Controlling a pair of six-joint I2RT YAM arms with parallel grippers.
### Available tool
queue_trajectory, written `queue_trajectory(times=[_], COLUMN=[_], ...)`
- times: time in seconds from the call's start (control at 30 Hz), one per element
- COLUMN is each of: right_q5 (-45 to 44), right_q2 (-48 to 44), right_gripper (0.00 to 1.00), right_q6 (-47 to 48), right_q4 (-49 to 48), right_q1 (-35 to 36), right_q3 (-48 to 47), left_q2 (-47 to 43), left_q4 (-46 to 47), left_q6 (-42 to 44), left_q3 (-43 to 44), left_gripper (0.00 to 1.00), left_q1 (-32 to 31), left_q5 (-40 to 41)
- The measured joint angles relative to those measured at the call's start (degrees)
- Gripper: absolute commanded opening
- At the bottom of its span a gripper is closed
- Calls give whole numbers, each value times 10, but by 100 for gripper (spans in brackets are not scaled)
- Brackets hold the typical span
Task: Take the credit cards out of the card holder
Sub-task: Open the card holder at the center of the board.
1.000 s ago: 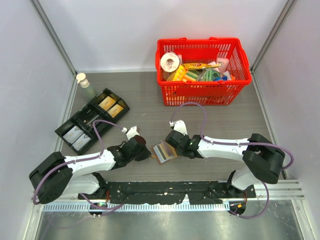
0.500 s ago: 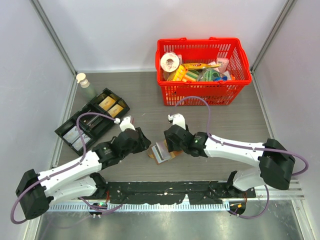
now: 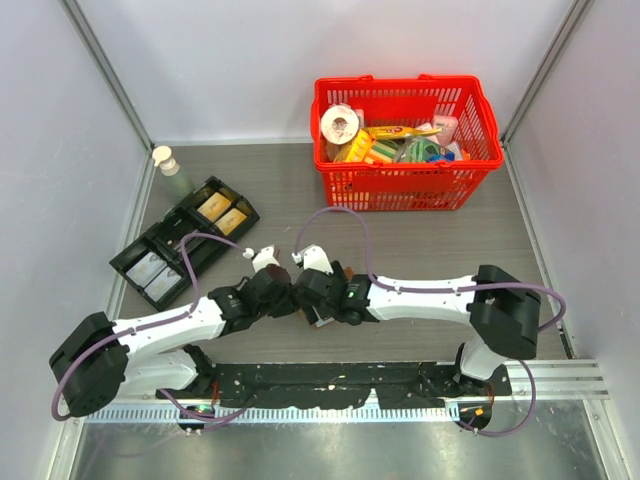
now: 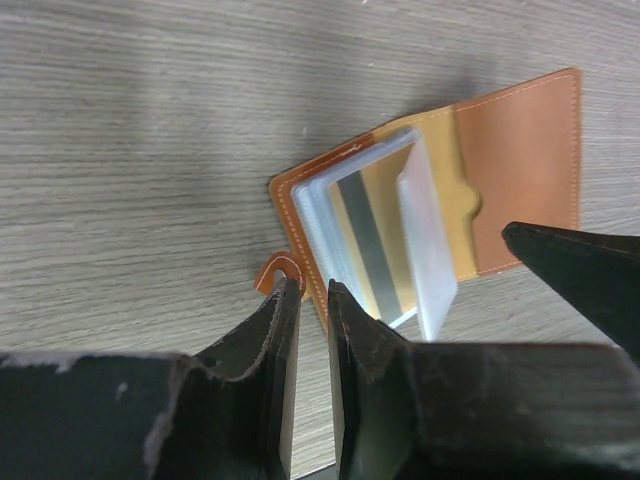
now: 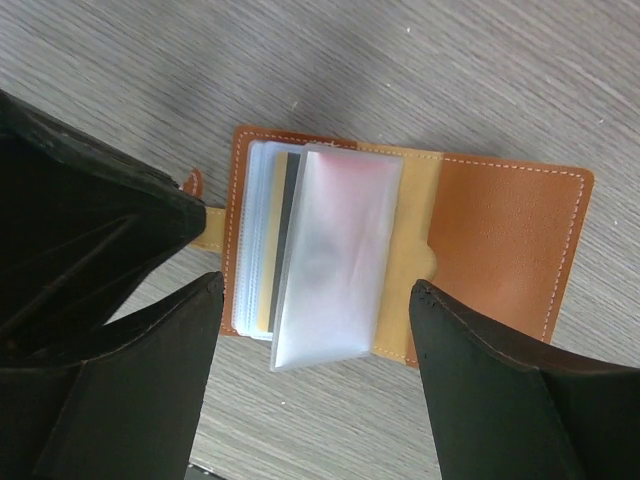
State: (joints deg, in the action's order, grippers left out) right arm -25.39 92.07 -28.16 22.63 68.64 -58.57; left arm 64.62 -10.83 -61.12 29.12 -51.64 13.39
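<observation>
On the left gripper (image 4: 308, 292) the jaws stood nearly together, empty, beside the closing tab (image 4: 272, 272); the brown card holder (image 4: 520, 140) lay open on the table (image 4: 150, 120), clear sleeves (image 5: 335, 250) fanned up; the right gripper (image 5: 318, 288) straddled it, jaws wide apart

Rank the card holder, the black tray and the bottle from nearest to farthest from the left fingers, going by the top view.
1. The card holder: lying open on the table, right at the tips of the left fingers.
2. The tray: farther back, on the table's left side.
3. The bottle: beyond the tray, in the far left corner.
</observation>
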Motion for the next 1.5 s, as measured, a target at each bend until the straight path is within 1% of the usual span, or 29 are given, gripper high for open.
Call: queue_trajectory(times=[0.2, 0.33, 0.37, 0.4, 0.43, 0.5, 0.6, 0.7, 0.87, 0.97, 1.1, 1.2, 1.33, 1.4, 1.5], right_q5=[-32, -59, -67, -72, -76, -79, -75, -67, -31, -10, 2, 7, 11, 12, 12], right_q2=[32, 37, 37, 36, 35, 31, 11, -14, -39, -45, -47, -47, -49, -50, -51], right_gripper=[76, 64, 60, 58, 53, 47, 41, 40, 37, 36, 36, 36, 35, 35, 35], right_q6=[0, 0, 0, 0, -1, -2, -5, -8, -15, -19, -21, -22, -22, -22, -24], right_q4=[19, 36, 38, 39, 41, 43, 39, 33, -8, -30, -59, -77, -91, -94, -97], right_q1=[3, 3, 3, 3, 2, -2, -14, -36, -82, -101, -105, -105, -105, -105, -105], right_q3=[0, 0, 0, 0, 0, 1, 18, 44, 104, 136, 151, 156, 161, 163, 165], left_q2=[14, 23, 25, 26, 27, 27, 27, 26, 14, 6, -5, -23, -50, -58, -54], left_q4=[14, 19, 21, 21, 23, 24, 24, 21, 12, 5, -17, -54, -99, -103, -94], left_q6=[-7, -14, -15, -15, -16, -17, -17, -17, -21, -30, -31, -29, -25, -23, -17], left_q3=[-19, -28, -29, -29, -30, -32, -33, -35, -44, -52, -52, -42, 12, 43, 85], left_gripper=[21, 21, 21, 21, 21, 21, 21, 20, 20, 21, 28, 36, 47, 48, 49], left_q1=[0, 0, 0, 0, 0, 0, 0, 0, 0, 0, 0, 0, -2, -4, -5], left_q5=[-5, -6, -6, -6, -6, -5, -4, 2, 15, 20, 21, 24, 30, 30, 18])
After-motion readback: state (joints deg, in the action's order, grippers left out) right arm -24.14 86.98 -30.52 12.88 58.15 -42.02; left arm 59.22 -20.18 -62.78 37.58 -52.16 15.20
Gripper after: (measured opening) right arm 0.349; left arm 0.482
